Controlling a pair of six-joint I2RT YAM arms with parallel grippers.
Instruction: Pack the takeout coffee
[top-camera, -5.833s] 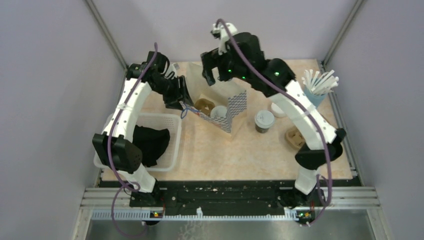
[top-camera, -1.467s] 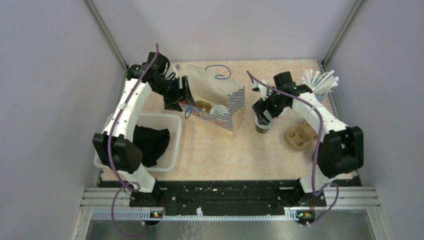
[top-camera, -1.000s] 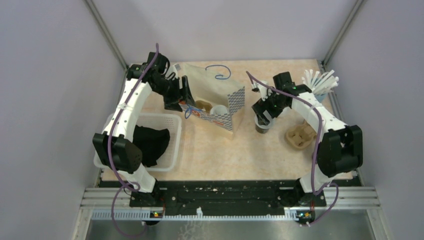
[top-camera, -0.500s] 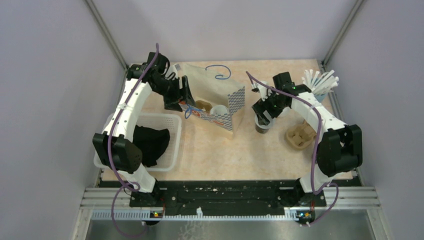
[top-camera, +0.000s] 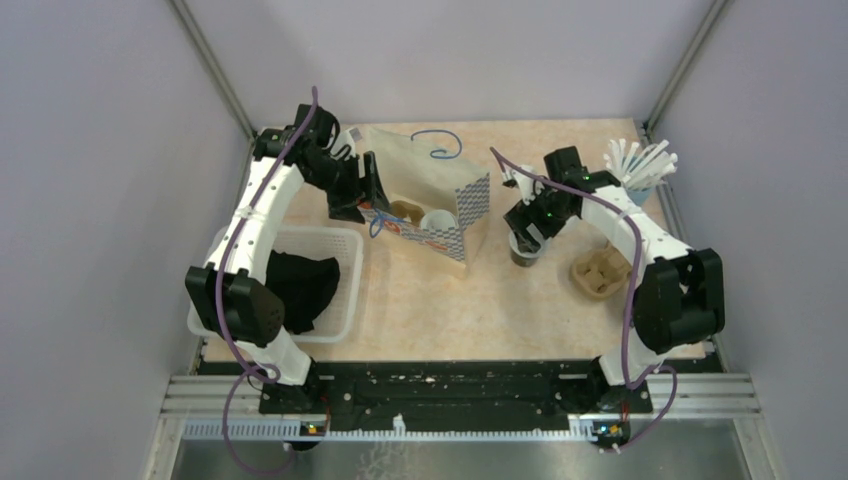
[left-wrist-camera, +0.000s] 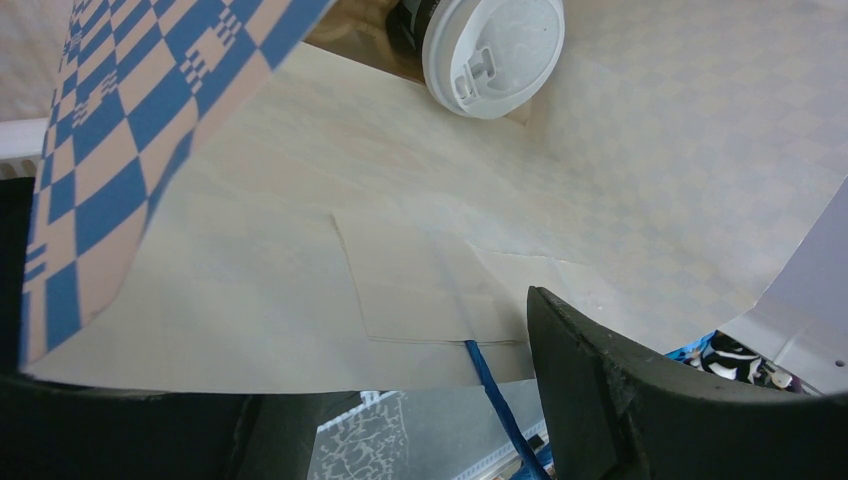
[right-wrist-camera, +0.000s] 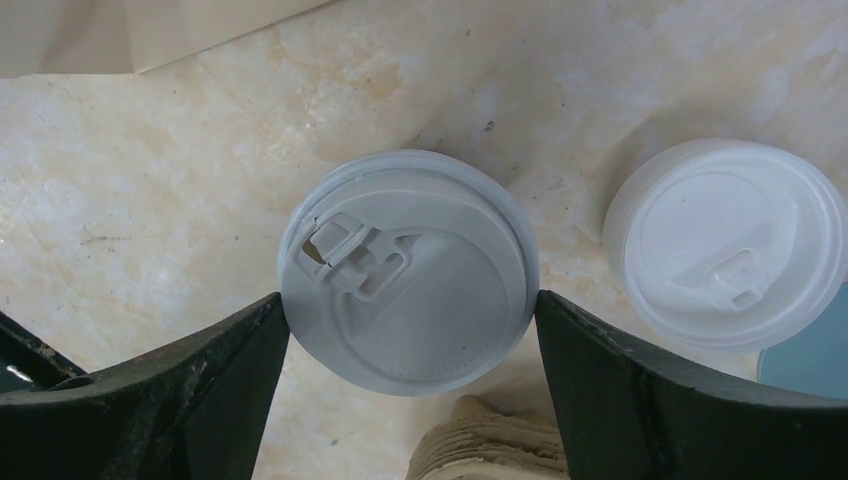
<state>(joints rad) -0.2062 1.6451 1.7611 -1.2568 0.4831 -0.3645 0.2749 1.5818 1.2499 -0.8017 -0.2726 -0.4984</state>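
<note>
Coffee cups: two small cups with dark sides and pale lids, well apart from each other.
First cup (left-wrist-camera: 490, 50): it is inside the paper bag (top-camera: 420, 165), deep at the bottom. Its lid is on, and a brown cardboard holder (top-camera: 405, 210) is beside it.
Second cup (top-camera: 524, 252): it stands upright on the table (top-camera: 450, 310), to the right of the bag and apart from it, with its lid closed.
Right gripper (right-wrist-camera: 410, 305): its fingers stand wide apart, one on each side of the second cup and very close to the rim of the lid. I cannot tell if they already press on the cup.
Left gripper (top-camera: 364, 198): it is at the left edge of the bag mouth. Its fingers are wide apart and the paper edge with a blue cord (left-wrist-camera: 490, 385) lies between them. They are not pinching the paper.
Bag: beige, with a side of blue squares. Its mouth is open, so the top camera sees the first cup.
Loose lid (right-wrist-camera: 725, 245): white and flat on the table, near the second cup but not touching it.
Other things: a second cardboard holder (top-camera: 598, 272) lies on the table to the right of the second cup. A blue cup of white sticks (top-camera: 640, 165) is at the far right corner. A white basket (top-camera: 355, 262) with a black cloth (top-camera: 300, 280) is on the left.
</note>
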